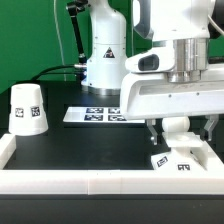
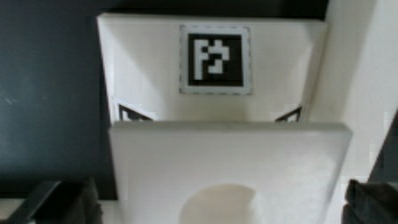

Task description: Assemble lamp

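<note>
Table [image 1: 80,150] lay wide open to the exterior view's left of my gripper [image 1: 179,133], though its white front wall [image 1: 90,183] ran close below. Shade [image 1: 27,108] stood upright, well off that way. Base [image 1: 181,160], white with black square tags, sat right beneath the widely spread fingers [image 2: 63,205]; I couldn't tell whether they gripped anything.

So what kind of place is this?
Most likely a robot lab or test bench, not a home. A big white robot arm hangs its gripper over a black table with a white rim, and the white shade and the marker board carry black-and-white square tags.
</note>
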Robot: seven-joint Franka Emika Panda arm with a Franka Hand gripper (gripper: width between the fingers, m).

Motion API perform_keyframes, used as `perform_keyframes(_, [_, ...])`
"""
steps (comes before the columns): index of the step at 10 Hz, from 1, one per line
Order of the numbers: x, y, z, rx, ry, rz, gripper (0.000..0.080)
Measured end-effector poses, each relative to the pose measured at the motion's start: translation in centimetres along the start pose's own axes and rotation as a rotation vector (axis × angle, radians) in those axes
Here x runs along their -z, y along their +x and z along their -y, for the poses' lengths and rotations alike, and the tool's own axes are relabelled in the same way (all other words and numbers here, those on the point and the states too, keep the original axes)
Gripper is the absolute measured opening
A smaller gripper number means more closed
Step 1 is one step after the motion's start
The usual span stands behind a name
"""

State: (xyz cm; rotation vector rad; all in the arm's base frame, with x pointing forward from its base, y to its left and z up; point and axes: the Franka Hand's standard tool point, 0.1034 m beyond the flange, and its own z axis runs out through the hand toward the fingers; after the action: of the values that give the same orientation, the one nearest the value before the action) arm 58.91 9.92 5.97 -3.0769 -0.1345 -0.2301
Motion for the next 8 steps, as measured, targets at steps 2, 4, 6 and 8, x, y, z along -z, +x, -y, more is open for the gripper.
perform_keyframes(2, [1.5,-2.7,-0.4,0.035,-0.005,0.008,0.0689])
perform_keyframes(4, [3.4,-5.7,-0.9,0.045,-0.010,0.024,0.0700])
perform_keyframes(6, [4.4,-9.0,-0.7,0.027,-0.013,0.039,0.0700])
perform_keyframes(8, [4.2,-11.4,0.2,0.004,-0.012,0.030,0.0700])
